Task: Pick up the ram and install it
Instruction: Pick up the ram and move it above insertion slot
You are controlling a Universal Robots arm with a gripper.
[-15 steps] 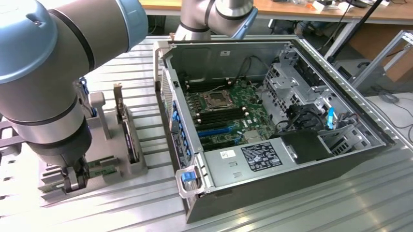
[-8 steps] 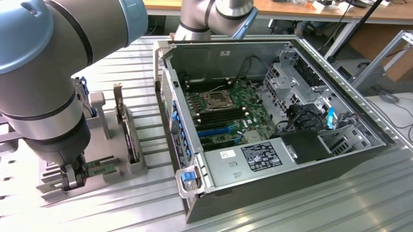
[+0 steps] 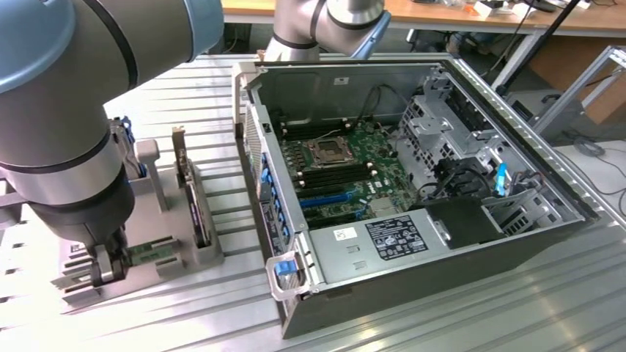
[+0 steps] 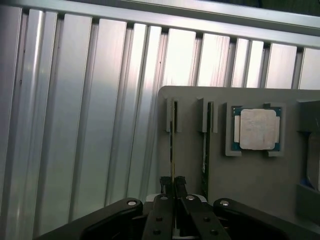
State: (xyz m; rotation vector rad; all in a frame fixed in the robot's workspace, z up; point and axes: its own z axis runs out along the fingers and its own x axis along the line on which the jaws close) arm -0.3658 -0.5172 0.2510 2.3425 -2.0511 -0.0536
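Jaws: narrow, pinched on the top edge of the ram stick (image 4: pixel 171 145); the two dark fingertips (image 4: pixel 165 182) press against it from either side.
Ram stick: upright on its long edge in a slot of the grey holder (image 4: pixel 250 185), seen edge-on as a thin line running away from the jaws.
Second stick: a similar green one (image 4: pixel 204 150) stands in the next slot, just beside the held one and parallel to it, apart from the jaws.
Processor chip: square and silver (image 4: pixel 257 129), lying flat in its own pocket of the holder, beyond the second stick.
Arm: the large grey and blue arm (image 3: pixel 59 110) fills the near part of the exterior view's left and reaches straight down onto the holder.
Dark card: tall, with a metal bracket (image 3: pixel 183 183), standing upright in the holder on the side nearer the computer.
Computer case: open on its side (image 3: pixel 323 81), at the exterior view's right of the holder and well apart from the jaws.
Main board: green (image 3: pixel 362 176), lying flat inside the case, with the square processor socket (image 3: pixel 328 150) towards the far end.
Worktop: ribbed aluminium slats (image 4: pixel 75 125) carrying both the holder and the case.
Task so far: the ram stick is gripped, seated in the holder, not in the case.
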